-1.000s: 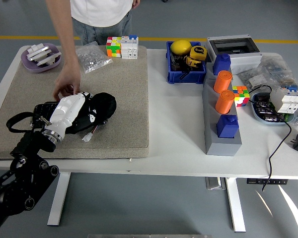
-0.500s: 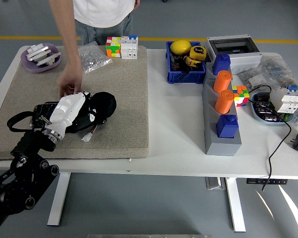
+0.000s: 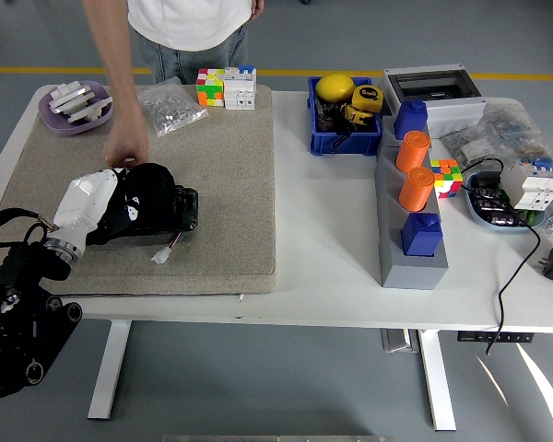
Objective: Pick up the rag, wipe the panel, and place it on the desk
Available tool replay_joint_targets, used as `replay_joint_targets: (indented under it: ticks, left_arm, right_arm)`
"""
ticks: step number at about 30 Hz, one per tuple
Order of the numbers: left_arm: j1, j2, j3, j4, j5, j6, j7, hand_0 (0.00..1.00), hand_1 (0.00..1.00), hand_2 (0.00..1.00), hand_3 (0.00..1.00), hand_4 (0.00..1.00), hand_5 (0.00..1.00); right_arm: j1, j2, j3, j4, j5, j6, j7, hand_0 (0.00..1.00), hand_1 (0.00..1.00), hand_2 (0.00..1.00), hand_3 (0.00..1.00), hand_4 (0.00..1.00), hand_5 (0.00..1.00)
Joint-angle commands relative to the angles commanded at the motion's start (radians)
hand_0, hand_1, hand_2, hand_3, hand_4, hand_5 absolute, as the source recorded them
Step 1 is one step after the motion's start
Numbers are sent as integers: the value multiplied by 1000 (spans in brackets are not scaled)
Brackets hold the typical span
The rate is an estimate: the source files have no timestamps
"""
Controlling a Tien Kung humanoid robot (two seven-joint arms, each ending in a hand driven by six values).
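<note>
My left hand [image 3: 120, 204], black with a white back cover, lies on the beige mat [image 3: 230, 184] at the left, its fingers shut on a bunched black rag [image 3: 152, 180]. The rag is pressed onto a flat black panel [image 3: 183, 211], whose right end sticks out past the rag. A small white connector [image 3: 162, 256] on a thin wire lies just in front of the panel. A person stands at the far side, and their hand [image 3: 126, 147] reaches down to the panel's far edge, right beside my hand. My right arm is out of sight.
On the mat's far side sit a purple tray [image 3: 74, 107] of metal parts, a plastic bag [image 3: 171, 105] and puzzle cubes [image 3: 227, 87]. To the right stand a blue bin [image 3: 344, 129], a grey rack [image 3: 413, 249] with orange cylinders, a grey box [image 3: 433, 87] and cables.
My left hand has slid left across the panel, dragging the rag with it. The panel's right end now shows instead of its left. The person's hand moved slightly away along the far edge.
</note>
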Motion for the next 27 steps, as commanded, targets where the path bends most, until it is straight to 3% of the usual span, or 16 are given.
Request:
replay_joint_targets:
  ticks: [14,27]
  left_arm:
    - [38,36,-113,13,22,6,-2,245,239,706,484,2,2]
    - [72,42,-195,23,40,14,-7,244,239,693,483,2,2]
  right_arm:
    - [-13,0,-19,0,26,7,0,762,644,682,592,998,505]
    - [-36,13,12,0,23,11,3,762,644,682,594,998,513]
